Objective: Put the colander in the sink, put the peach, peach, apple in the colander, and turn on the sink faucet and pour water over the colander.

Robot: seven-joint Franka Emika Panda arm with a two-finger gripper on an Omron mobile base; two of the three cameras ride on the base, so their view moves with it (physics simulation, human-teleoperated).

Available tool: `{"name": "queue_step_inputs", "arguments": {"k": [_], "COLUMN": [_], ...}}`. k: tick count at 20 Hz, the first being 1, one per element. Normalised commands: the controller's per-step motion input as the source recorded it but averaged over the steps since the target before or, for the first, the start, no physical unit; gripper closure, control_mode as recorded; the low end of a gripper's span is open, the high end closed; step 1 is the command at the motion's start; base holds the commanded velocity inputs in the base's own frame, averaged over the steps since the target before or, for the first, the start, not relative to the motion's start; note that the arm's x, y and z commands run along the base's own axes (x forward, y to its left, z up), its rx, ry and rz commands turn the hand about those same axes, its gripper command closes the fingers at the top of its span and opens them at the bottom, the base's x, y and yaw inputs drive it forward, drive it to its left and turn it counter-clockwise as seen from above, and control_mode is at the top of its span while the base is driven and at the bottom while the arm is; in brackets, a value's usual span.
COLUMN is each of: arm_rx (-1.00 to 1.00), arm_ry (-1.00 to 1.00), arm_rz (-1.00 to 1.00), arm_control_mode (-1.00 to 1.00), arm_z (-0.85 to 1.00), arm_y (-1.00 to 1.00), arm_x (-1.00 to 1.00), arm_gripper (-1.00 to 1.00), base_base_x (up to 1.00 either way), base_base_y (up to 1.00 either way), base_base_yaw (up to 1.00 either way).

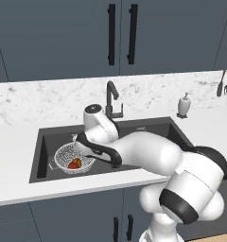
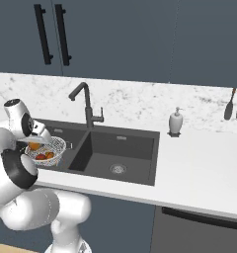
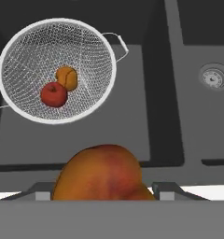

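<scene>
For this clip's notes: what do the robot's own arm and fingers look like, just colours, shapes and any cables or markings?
The arm is a chain of glossy white rounded segments, bulging at the joints, with black bands between the shells and a dark round cap on one joint. It narrows to a slim black link near the hand. No cables or markings are visible. The fingers are small, grey and blocky.

Colander (image 3: 57, 70) in sink (image 3: 146, 116) holds apple (image 3: 53, 94), peach (image 3: 67, 78) — second peach (image 3: 102, 173) above.
</scene>
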Motion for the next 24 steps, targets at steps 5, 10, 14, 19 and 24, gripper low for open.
{"name": "queue_step_inputs", "arguments": {"k": [5,10,14,19,24], "arm_rx": [0.03,0.0,-0.05,-0.03,-0.08], "arm_ry": [0.06,0.04,0.04,0.2,0.16], "arm_rz": [0.0,0.0,0.0,-0.02,-0.03], "arm_control_mode": [-1.0,-1.0,-1.0,-1.0,-1.0], "arm_z": [-0.43,-0.5,-0.46,-0.27,-0.34], "arm_y": [0.5,0.46,0.39,0.24,0.17], "arm_x": [0.57,0.54,0.56,0.7,0.59], "arm_gripper": [1.0,1.0,1.0,1.0,1.0], "base_base_x": [0.0,0.0,0.0,0.0,0.0], "base_base_y": [0.0,0.0,0.0,0.0,0.0], "base_base_yaw": [0.0,0.0,0.0,0.0,0.0]}}
